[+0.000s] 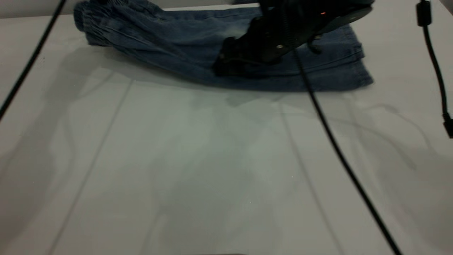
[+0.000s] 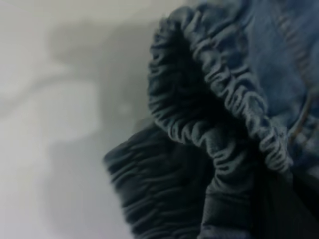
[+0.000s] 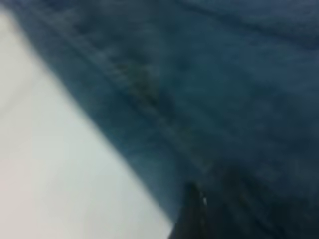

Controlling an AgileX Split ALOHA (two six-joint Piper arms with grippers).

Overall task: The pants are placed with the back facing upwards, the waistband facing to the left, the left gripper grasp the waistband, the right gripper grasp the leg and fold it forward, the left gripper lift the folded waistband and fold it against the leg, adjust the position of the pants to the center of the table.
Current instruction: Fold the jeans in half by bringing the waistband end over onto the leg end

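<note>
Where the table runs toward its far edge, the pants lie folded lengthwise, from about 11 o'clock to 1 o'clock in the exterior view. At the 11 o'clock end the ruffled elastic waistband bunches up; the left gripper is partly in sight there. Toward 1 o'clock the right gripper presses low on the denim, whether clamped or spread I cannot tell. Stitched hems end the stack.

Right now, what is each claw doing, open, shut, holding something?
Left gripper: partly in view, at the waistband.
Right gripper: low on the pants; open or shut cannot be told.
</note>
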